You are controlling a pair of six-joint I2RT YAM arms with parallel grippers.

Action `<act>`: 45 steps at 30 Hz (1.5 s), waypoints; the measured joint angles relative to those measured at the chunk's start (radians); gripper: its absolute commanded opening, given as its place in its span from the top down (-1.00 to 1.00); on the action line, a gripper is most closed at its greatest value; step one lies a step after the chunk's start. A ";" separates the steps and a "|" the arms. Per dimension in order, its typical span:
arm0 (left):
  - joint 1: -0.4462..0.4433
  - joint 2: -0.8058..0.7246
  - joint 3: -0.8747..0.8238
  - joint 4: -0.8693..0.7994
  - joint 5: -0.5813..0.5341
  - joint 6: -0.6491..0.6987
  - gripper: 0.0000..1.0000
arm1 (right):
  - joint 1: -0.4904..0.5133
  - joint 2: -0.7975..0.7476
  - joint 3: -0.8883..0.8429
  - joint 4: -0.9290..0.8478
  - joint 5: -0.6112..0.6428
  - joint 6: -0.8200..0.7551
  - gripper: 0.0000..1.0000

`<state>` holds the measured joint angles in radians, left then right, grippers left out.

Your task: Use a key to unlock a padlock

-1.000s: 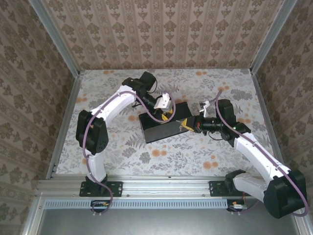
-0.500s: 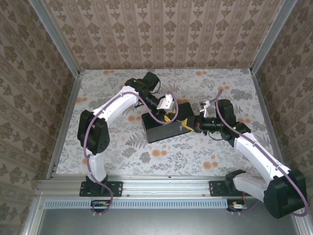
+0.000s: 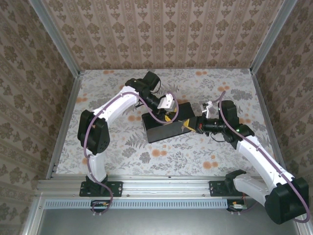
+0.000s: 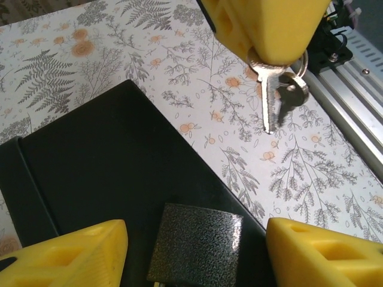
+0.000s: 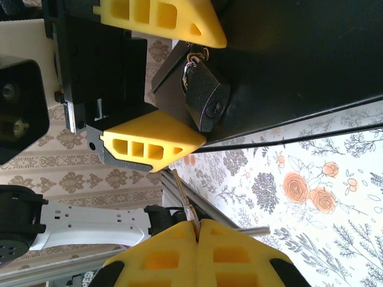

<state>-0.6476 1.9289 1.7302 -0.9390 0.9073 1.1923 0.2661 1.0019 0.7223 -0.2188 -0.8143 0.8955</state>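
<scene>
Top view: my left tool (image 3: pixel 167 111) sits over the black box (image 3: pixel 159 131), with the right tool (image 3: pixel 187 125) just beside it. Left wrist: the left tool is spread wide around the padlock (image 4: pixel 196 244) on the box, and the right tool pinches the key (image 4: pixel 267 98), blade aimed padlock-ward but offset right. Right wrist: the keyhole (image 5: pixel 213 109) faces the key, whose tip is below-left, so I judge alignment comes next.

Two arms, both reaching toward mid-table.
Left arm (image 3: pixel 116 105): elbow bent, wrist angled down, left gripper (image 3: pixel 167 111) with fingers spread wide. Right arm (image 3: pixel 254 152): stretched low, right gripper (image 3: pixel 188 125) level, fingers pressed together on the key (image 4: pixel 267 107).
</scene>
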 measured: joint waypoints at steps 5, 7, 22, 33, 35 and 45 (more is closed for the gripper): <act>-0.002 0.010 0.021 -0.016 0.007 0.000 -0.16 | 0.000 -0.002 -0.013 -0.007 0.000 -0.002 1.00; -0.004 0.020 0.032 -0.024 0.004 0.002 -0.19 | 0.000 -0.002 -0.014 -0.010 0.000 -0.002 1.00; -0.014 0.040 0.052 -0.035 -0.002 0.012 0.30 | -0.002 -0.002 -0.022 -0.010 0.000 -0.001 1.00; 0.011 0.014 -0.026 0.079 0.090 -0.032 0.47 | -0.031 0.033 0.029 -0.052 0.000 0.021 1.00; 0.017 0.004 -0.045 0.100 0.108 -0.045 0.47 | -0.034 0.048 0.056 -0.066 0.000 0.017 1.00; 0.046 -0.006 -0.096 0.186 0.180 -0.091 0.46 | -0.047 0.124 0.136 -0.103 -0.005 -0.010 1.00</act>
<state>-0.6014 1.9224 1.6341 -0.7528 1.0874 1.1015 0.2195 1.1259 0.8585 -0.3218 -0.8192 0.8856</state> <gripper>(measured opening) 0.305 0.054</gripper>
